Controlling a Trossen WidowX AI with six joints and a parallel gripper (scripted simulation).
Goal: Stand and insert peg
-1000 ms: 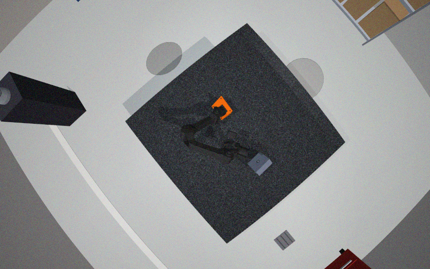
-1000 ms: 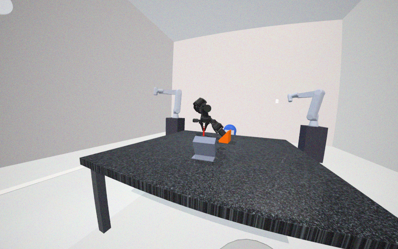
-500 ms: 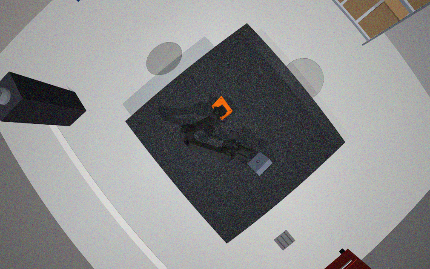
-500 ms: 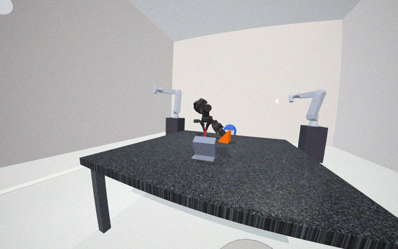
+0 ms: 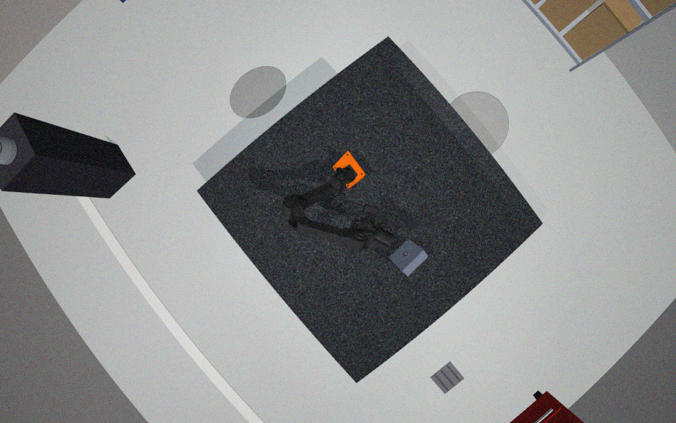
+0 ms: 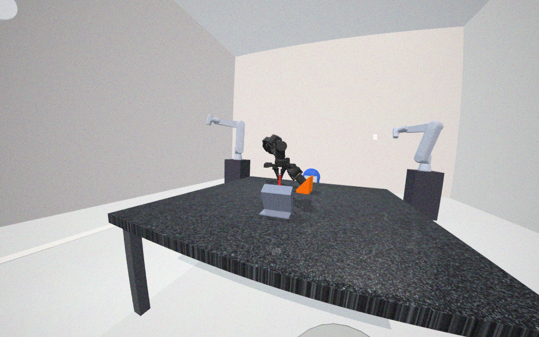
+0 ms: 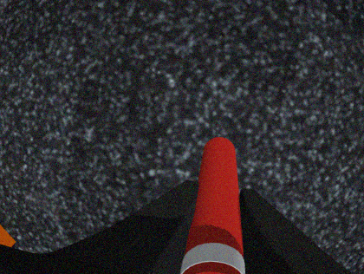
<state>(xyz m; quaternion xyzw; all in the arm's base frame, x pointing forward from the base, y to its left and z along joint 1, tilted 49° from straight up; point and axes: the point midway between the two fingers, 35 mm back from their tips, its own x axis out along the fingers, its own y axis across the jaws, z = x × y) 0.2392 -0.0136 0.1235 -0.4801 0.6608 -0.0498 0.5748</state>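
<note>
My gripper (image 6: 279, 177) (image 7: 217, 197) is shut on the red peg (image 6: 279, 181) (image 7: 219, 160), its dark fingers pressing on both sides. The peg is about upright, plain end down and white band (image 7: 213, 256) up near the gripper. In the exterior view its lower part meets the top edge of the grey panel block (image 6: 277, 202) (image 5: 416, 250), so its lowest end may be hidden. In the top view the panel's one hole (image 5: 405, 254) shows in the face turned to the robot, and the gripper is beside the block; the peg cannot be made out there.
The black speckled table (image 5: 318, 299) (image 6: 357, 246) carries the arm and the panel block. The orange base bracket (image 5: 359, 172) (image 6: 306, 186) is at the arm's foot, and an orange corner (image 7: 5, 238) shows at the wrist view's left edge. Two pale arms stand on dark pedestals beyond the table.
</note>
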